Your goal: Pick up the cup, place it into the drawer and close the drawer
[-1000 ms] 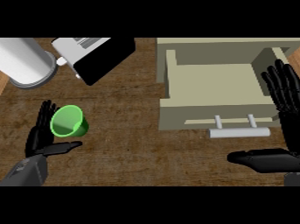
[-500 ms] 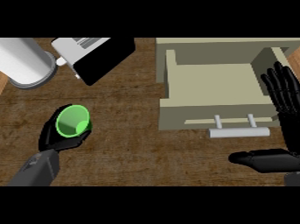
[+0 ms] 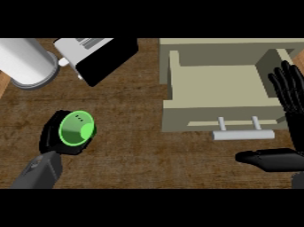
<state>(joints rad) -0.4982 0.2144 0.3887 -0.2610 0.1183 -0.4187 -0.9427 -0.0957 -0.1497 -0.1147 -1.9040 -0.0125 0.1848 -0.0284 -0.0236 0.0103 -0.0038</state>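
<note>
The left hand [image 3: 51,133] is curled round the one green cup [image 3: 77,129] at the near-left of the table [image 3: 134,111]. That is well apart from the single drawer [image 3: 213,82], which stands pulled out, I'd say so the cup can go straight in. The right hand [image 3: 297,106] rests open, fingers straight, beside the drawer's one bar handle [image 3: 242,134], likely placed for the closing push; one white cylinder [image 3: 23,62] and one dark box [image 3: 102,55] sit behind.
</note>
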